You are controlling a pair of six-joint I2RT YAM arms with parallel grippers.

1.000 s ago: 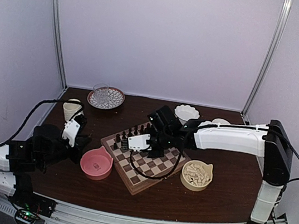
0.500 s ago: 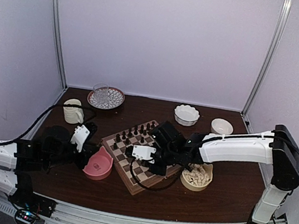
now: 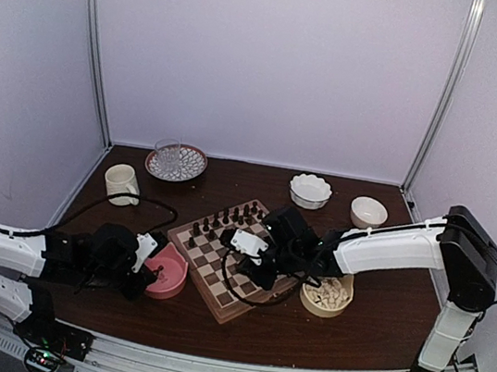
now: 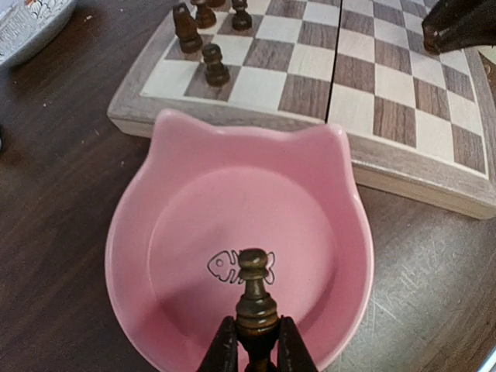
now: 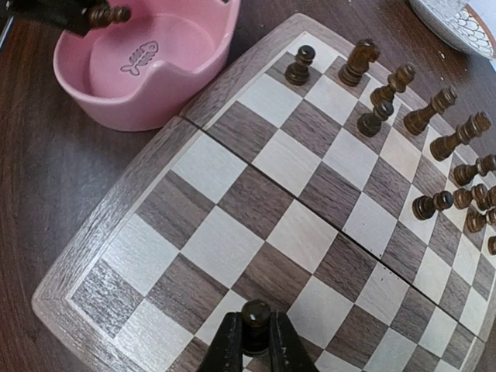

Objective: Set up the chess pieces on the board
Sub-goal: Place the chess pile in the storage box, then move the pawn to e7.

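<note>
Clamping dark piece [image 4: 255, 291], left claw [image 4: 257, 332], base hidden

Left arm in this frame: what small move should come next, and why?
Probably open the left claw and release its dark piece into the pink bowl. The claw is shut on the piece over the bowl and has just come down toward it.

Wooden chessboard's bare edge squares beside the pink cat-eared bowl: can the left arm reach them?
Probably yes: the left tool, shut on a dark brown carved piece, hangs over that bowl, beside those squares, with nothing between.
</note>
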